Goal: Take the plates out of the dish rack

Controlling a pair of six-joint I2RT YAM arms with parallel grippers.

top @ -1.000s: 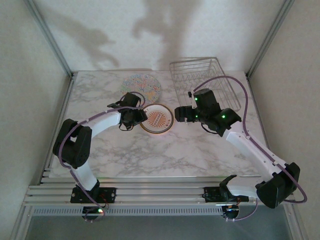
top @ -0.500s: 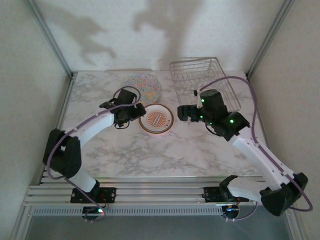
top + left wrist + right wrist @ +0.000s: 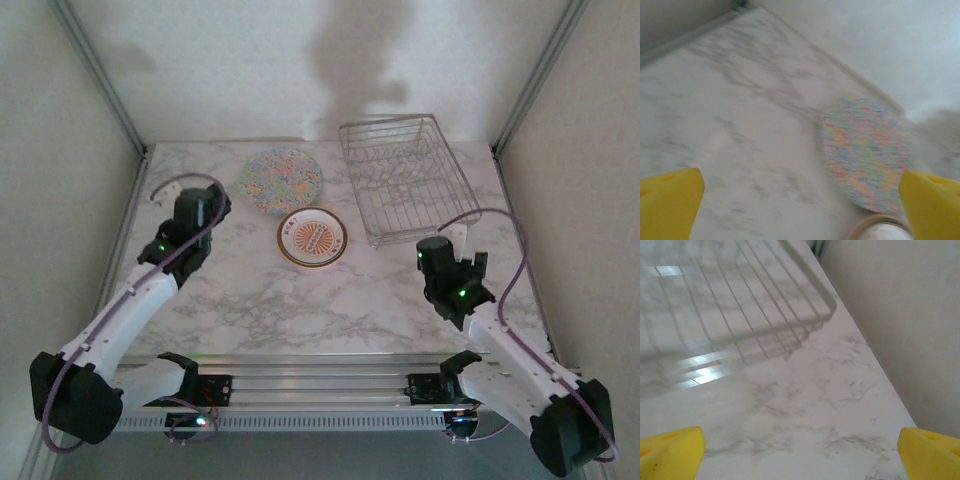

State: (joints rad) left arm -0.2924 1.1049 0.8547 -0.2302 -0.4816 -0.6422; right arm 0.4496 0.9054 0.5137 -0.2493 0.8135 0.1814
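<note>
left gripper and right gripper wide open, both empty
each hangs over the bare marble surface, the left one at the left side, the right one by the near right corner of the dish rack; farther out, 2 plates lie flat left of the rack; the orange-motif plate nearer; the floral plate just behind it
</note>
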